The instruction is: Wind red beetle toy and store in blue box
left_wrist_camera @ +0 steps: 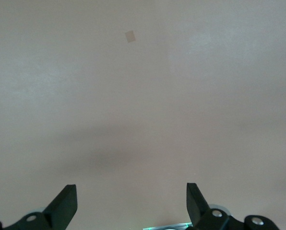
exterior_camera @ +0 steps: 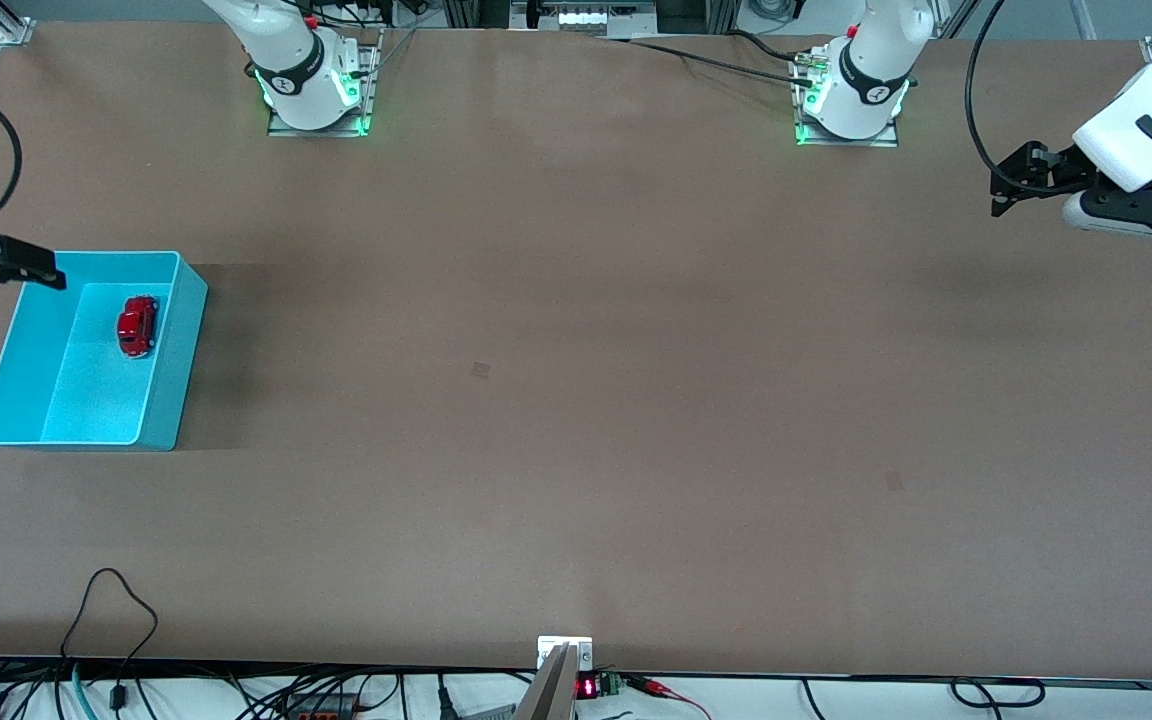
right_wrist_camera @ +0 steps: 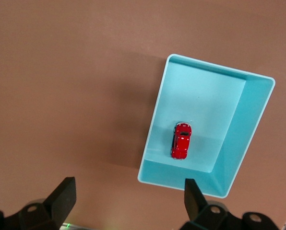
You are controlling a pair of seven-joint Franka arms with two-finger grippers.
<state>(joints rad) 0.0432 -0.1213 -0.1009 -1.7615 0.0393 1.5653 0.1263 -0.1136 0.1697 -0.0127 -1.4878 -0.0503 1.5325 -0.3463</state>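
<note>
The red beetle toy lies inside the blue box, in the part of the box farther from the front camera. The box stands at the right arm's end of the table. My right gripper is open and empty, up in the air by the box's corner at the table's end. Its wrist view shows the toy in the box, with the open gripper over bare table beside it. My left gripper waits open and empty over the left arm's end of the table.
Both arm bases stand along the table's edge farthest from the front camera. Small dark marks are on the brown tabletop. Cables hang at the table's edge nearest the front camera.
</note>
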